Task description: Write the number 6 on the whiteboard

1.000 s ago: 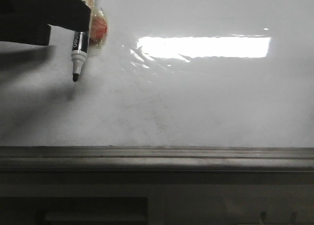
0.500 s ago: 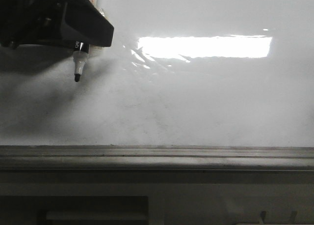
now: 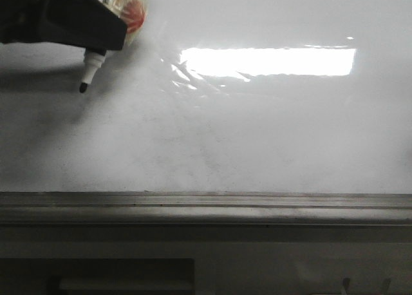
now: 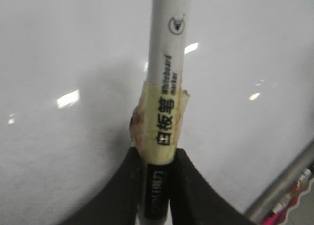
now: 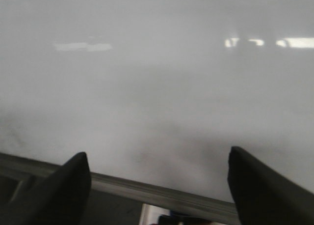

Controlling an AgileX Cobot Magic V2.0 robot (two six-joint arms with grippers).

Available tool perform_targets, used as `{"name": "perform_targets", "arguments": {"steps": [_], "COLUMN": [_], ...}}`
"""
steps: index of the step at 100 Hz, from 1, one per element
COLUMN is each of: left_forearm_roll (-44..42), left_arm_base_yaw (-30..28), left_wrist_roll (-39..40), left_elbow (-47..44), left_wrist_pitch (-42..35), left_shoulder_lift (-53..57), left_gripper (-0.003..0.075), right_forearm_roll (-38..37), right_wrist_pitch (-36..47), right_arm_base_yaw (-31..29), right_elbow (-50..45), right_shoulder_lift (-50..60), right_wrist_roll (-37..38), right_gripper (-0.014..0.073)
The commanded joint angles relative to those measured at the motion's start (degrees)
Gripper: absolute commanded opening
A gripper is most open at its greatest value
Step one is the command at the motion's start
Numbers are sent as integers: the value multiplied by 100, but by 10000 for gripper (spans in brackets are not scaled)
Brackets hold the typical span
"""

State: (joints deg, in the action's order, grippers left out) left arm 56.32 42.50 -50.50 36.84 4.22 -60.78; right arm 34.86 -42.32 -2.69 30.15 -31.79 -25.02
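- Nearest, in the front view, the grey rail point(image 3: 206, 205) runs along the near edge of the whiteboard point(image 3: 257, 134).
- Beyond it the whiteboard shows faint grey smudges and no drawn line; no 6 is visible on it.
- At the far left, the left gripper point(image 3: 96, 34) holds the marker point(image 3: 91, 64), whose black tip points down toward the board; whether the tip touches the surface cannot be told.
- Its shadow lies on the board below and beside it.
- From the left wrist, the two black fingers point(image 4: 117, 195) clamp the marker's point(image 4: 164, 87) barrel, just below a band of yellowish tape point(image 4: 159, 126).
- Farther back, a bright rectangular reflection point(image 3: 267, 61) sits on the board, right of the marker.
- From the right wrist, the right gripper point(image 5: 159, 178) is spread wide with nothing between its fingers, over the board's rail point(image 5: 162, 195).
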Motion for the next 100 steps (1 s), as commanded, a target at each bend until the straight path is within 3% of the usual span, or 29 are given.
{"name": "perform_targets", "arguments": {"steps": [1,15,27,45,68,100], "left_forearm_roll": [-531,-1246,-1527,-1720,-2090,-2090], "left_arm_base_yaw": [-11,-11,-11,240,621,621], "left_wrist_roll": [-3,-3,-3,-3,23,23], "left_elbow": [259,470,564,765,1092,1295], "left_wrist_pitch": [583,1804,2248,2236,2226,1982], "left_shoulder_lift": [336,427,341,123,-421,-666], "left_gripper": [-20,-20,-20,-20,-20,-20], "right_forearm_roll": [1274,2829,3408,3407,3088,3006], "right_wrist_pitch": [5,-716,-1505,-2198,-2017,-2189], "right_arm_base_yaw": [-21,-21,-21,398,1492,1823], "right_elbow": [253,534,992,1719,2427,2604], "right_shoulder_lift": [-278,-948,-1596,-2546,-3422,-3937], "right_wrist_roll": [-951,-2282,-2838,-2905,-2919,-2947], "right_gripper": [520,520,520,520,520,520]}}
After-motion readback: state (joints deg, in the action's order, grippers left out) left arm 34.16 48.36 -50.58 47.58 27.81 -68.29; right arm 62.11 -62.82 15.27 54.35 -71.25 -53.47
